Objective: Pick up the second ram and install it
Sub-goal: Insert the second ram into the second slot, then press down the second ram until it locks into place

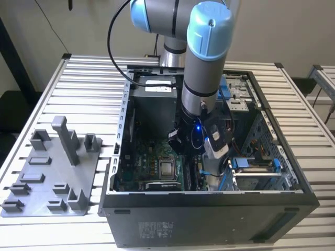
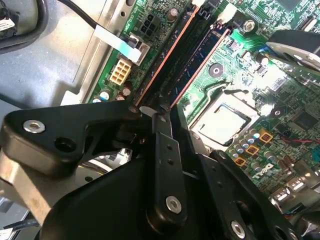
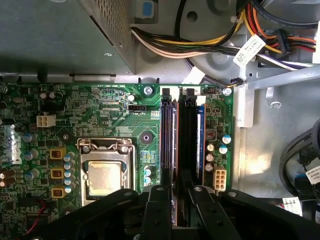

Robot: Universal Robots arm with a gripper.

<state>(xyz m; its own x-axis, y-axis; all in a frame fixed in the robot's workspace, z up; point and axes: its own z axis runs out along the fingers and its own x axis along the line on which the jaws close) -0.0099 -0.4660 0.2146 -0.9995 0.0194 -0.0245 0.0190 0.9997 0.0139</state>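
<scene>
Jaws' state unclear, gripper (image 3: 172, 192) low over the motherboard (image 3: 115, 130) inside the case (image 1: 209, 209) on a slatted table (image 1: 78, 89).

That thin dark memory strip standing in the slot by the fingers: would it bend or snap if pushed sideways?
Probably stiff rather than floppy: the second ram runs as a straight, thin board along its slot. It likely weighs little, being so slim beside the motherboard. A sideways shove seems risky, since it stands on edge between neighbouring slots; pressing straight down looks safer. The gripper sits around its middle.

Pincer (image 3: 172, 192) tips hidden behind linkage
</scene>
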